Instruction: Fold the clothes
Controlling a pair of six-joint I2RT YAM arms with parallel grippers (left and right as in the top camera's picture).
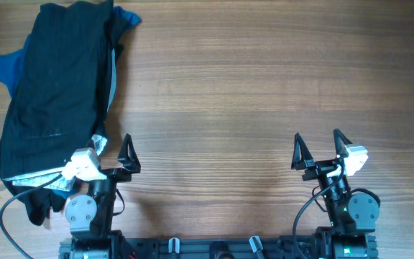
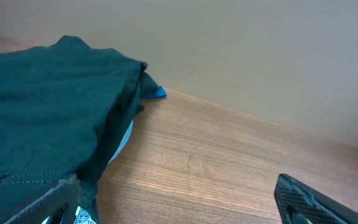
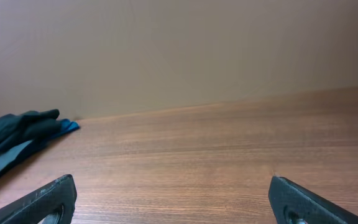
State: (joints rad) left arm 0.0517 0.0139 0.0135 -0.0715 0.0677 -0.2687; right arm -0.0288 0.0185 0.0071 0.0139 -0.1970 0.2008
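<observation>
The clothes lie in a pile at the table's left side. Large black shorts (image 1: 56, 93) are on top, with their pale patterned waistband lining (image 1: 38, 178) at the near end. A blue top (image 1: 6, 68) sticks out from under them. My left gripper (image 1: 112, 145) stands open at the pile's near right corner, its left finger right at the cloth edge and nothing between the jaws. The left wrist view shows the black shorts (image 2: 42, 112), a light-blue layer (image 2: 124, 138) and the open left gripper (image 2: 176, 208). My right gripper (image 1: 318, 138) is open over bare wood, far from the clothes (image 3: 17, 130).
The wooden table (image 1: 228, 86) stretches from the pile to the right edge. A plain beige wall (image 3: 179, 50) stands behind the table's far edge. Both arm bases sit at the near edge, and a black cable (image 1: 9, 216) loops by the left one.
</observation>
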